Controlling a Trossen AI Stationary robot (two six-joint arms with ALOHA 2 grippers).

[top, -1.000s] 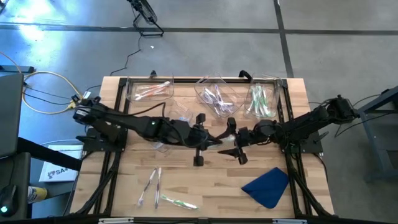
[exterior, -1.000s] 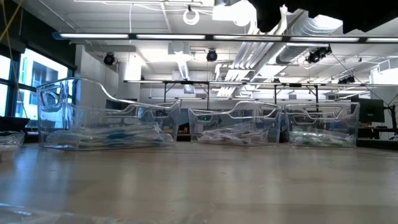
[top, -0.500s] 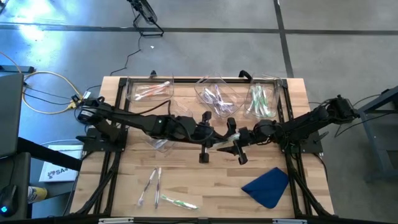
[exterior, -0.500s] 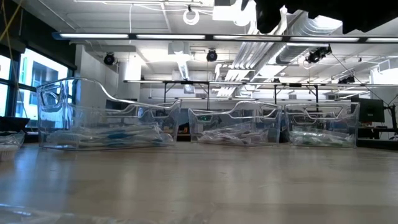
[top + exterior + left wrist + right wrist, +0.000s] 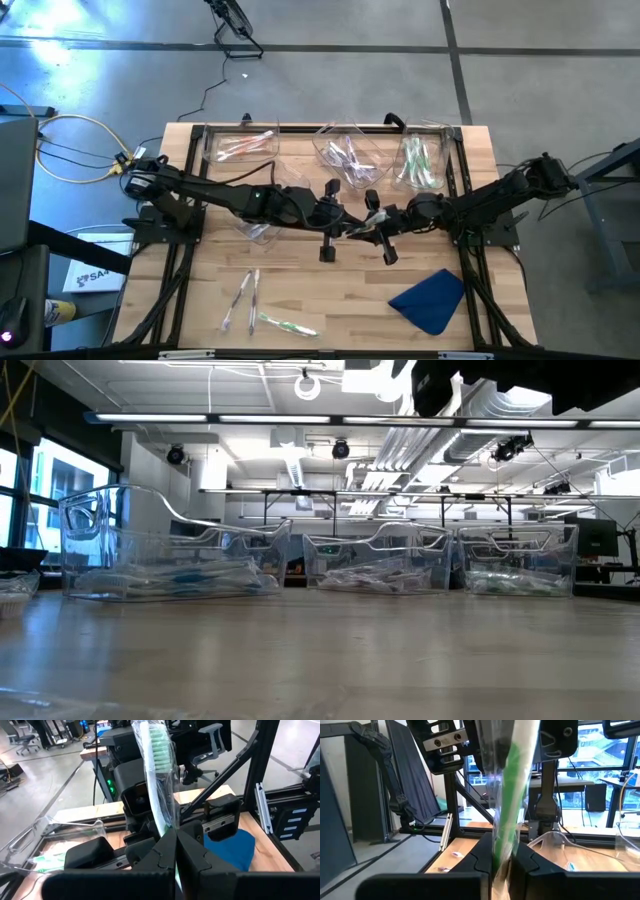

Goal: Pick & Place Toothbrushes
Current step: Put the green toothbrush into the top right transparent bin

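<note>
I have the green toothbrush (image 5: 159,775) mid-air at bench (image 5: 330,300) centre, both ends pinched: left end effector (image 5: 340,225) clamped on one, right end effector (image 5: 372,228) closing on the other. I'd release left only once right grips firmly, then carry toward two o'clock.

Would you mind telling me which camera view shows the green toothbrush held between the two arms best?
The left wrist view: the wrapped green toothbrush fills it, bristles visible. The right wrist view shows its green handle close up. The high view shows only a sliver between the arms. The low view does not show it.
</note>
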